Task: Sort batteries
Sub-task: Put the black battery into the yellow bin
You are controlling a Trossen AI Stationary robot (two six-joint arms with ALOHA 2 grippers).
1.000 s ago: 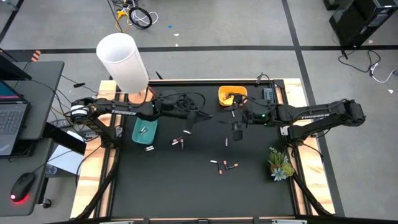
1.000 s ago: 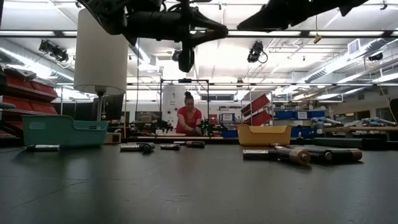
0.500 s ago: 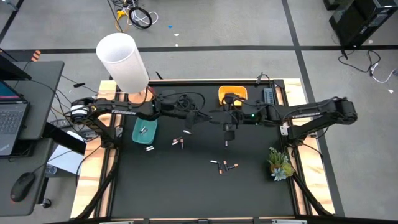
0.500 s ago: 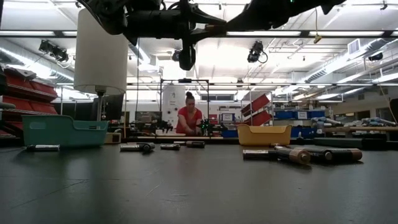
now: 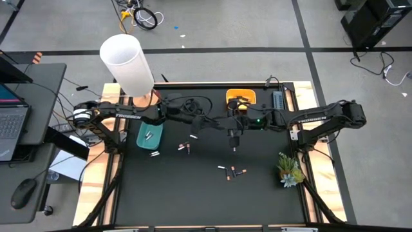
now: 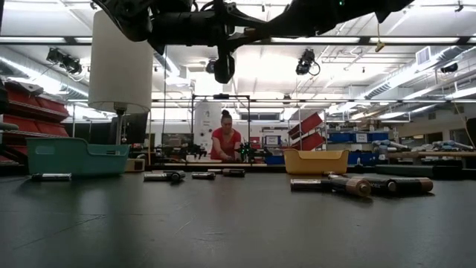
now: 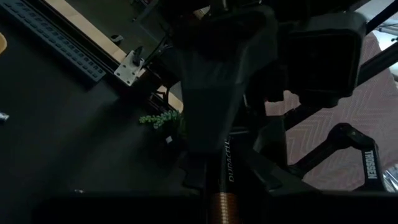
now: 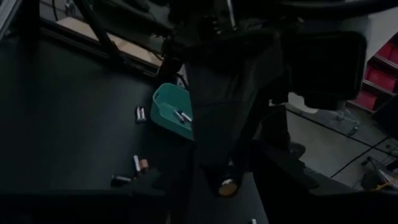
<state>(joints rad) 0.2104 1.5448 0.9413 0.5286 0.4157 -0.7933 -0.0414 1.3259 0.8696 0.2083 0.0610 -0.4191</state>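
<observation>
The left gripper (image 5: 195,131) is clamped on a battery (image 7: 224,186) above the mat, near the teal tray (image 5: 149,136); the right gripper (image 5: 234,137) pinches another battery (image 8: 226,185) beside the yellow tray (image 5: 240,96), loose batteries (image 5: 233,171) lying below

The left gripper (image 5: 195,131) hangs above the table (image 5: 193,193) just right of the bin (image 5: 149,136) holding two batteries (image 5: 148,135); the right gripper (image 5: 234,137) hangs near the other bin (image 5: 240,98) at the far edge; loose batteries (image 5: 233,171) lie mid-table; the plant sprig (image 5: 290,170) stands at the right edge.
</observation>
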